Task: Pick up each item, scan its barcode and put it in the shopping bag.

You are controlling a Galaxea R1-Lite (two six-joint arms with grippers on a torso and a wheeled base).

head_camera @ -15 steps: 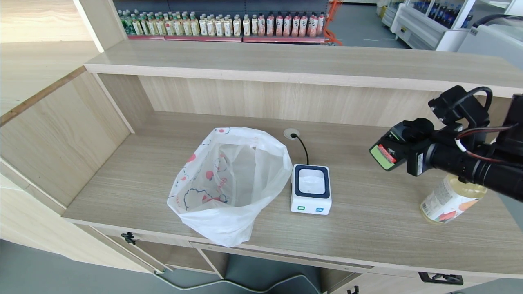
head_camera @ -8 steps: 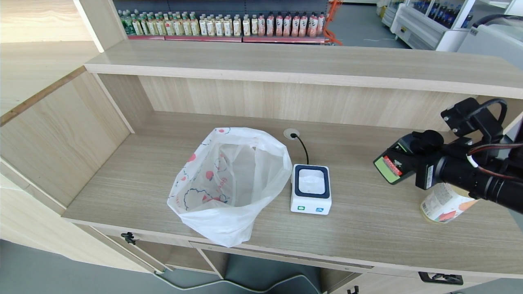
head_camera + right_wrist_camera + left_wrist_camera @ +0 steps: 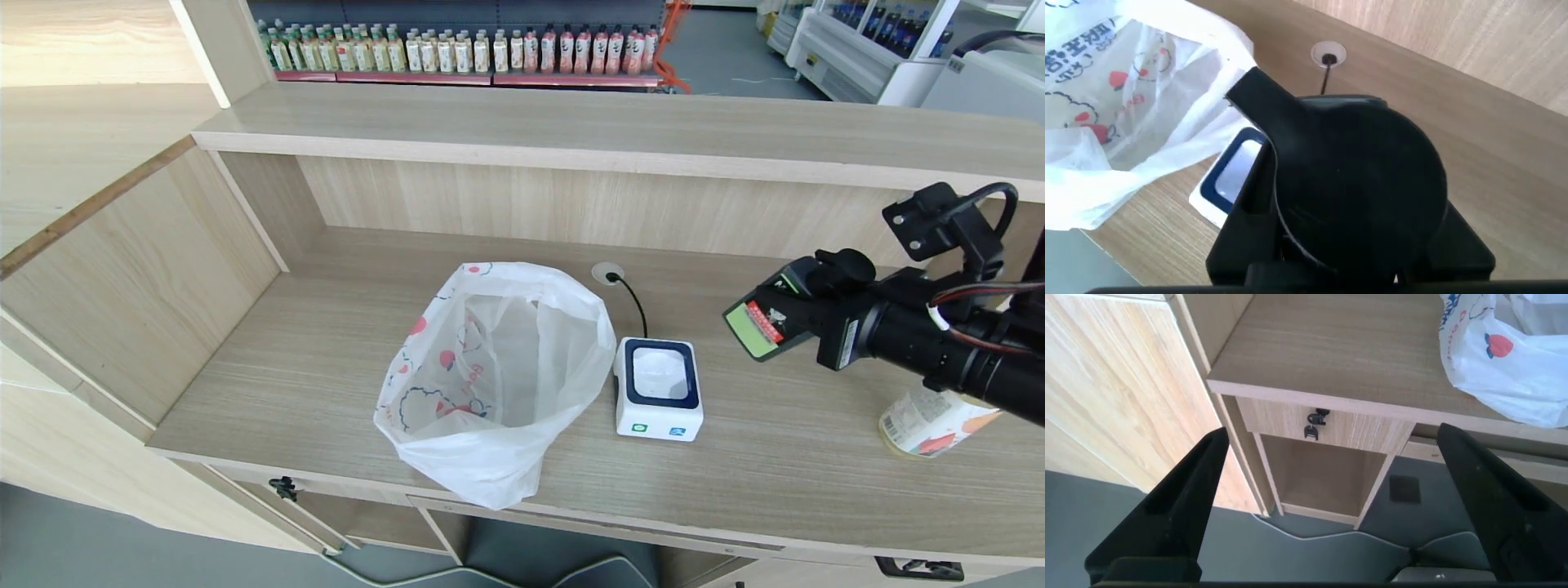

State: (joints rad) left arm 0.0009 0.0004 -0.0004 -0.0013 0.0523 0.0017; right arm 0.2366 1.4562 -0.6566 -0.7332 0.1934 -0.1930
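Observation:
My right gripper (image 3: 816, 306) is shut on a black round item (image 3: 767, 318) with a green and red end, held in the air to the right of the scanner and above counter level. The same black item (image 3: 1364, 188) looms close in the right wrist view, above the scanner (image 3: 1234, 167). A white scanner (image 3: 658, 400) with a dark-framed window sits mid-counter, touching the open white shopping bag (image 3: 498, 384) on its left. A pale drink bottle (image 3: 931, 420) stands at the far right, partly hidden behind my right arm. My left gripper (image 3: 1331, 506) is open, low beside the counter's front left corner.
The scanner's black cable (image 3: 630, 298) runs back to a round hole in the wooden counter (image 3: 775, 465). A raised back ledge (image 3: 571, 131) and a left side wall (image 3: 122, 278) enclose the counter. A locked drawer (image 3: 1315, 425) sits under the front edge.
The head camera has turned, shifting the whole picture to the right. My right gripper, with the black item in it, moved left, closer to the scanner.

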